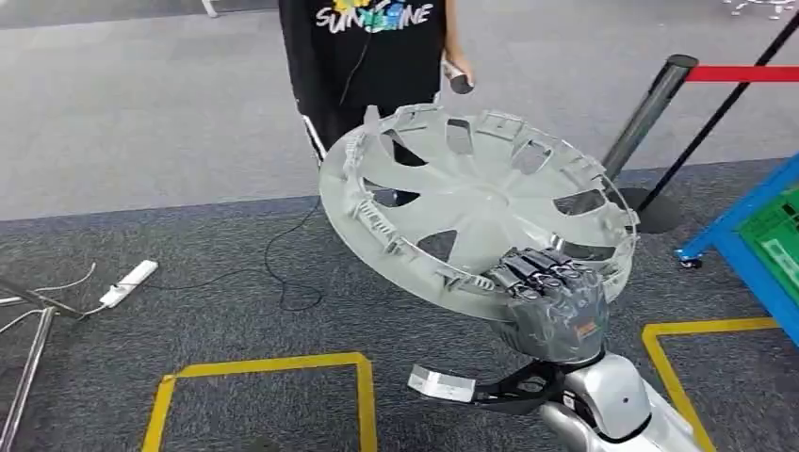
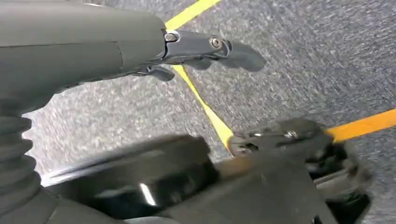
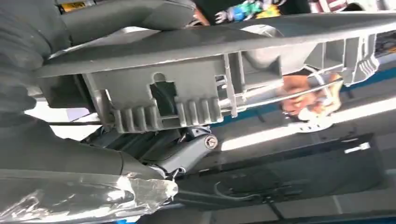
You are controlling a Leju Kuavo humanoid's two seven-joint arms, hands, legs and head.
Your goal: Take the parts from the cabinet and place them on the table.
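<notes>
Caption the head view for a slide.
Right hand holds a grey wheel cover by its rim above the carpet, person behind.

Person in black shirt (image 1: 363, 56), power strip (image 1: 128, 283), red-belt stanchion (image 1: 650, 113) on carpet

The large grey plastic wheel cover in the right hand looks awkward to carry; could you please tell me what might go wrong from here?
1. The right hand grips the large grey plastic wheel cover only at its near rim, so the tilted disc might lever out and fall.
2. A person in a black T-shirt stands just beyond the far rim; swinging the cover could strike them.
3. A black cable and white power strip lie on the carpet, a possible tripping hazard.
</notes>
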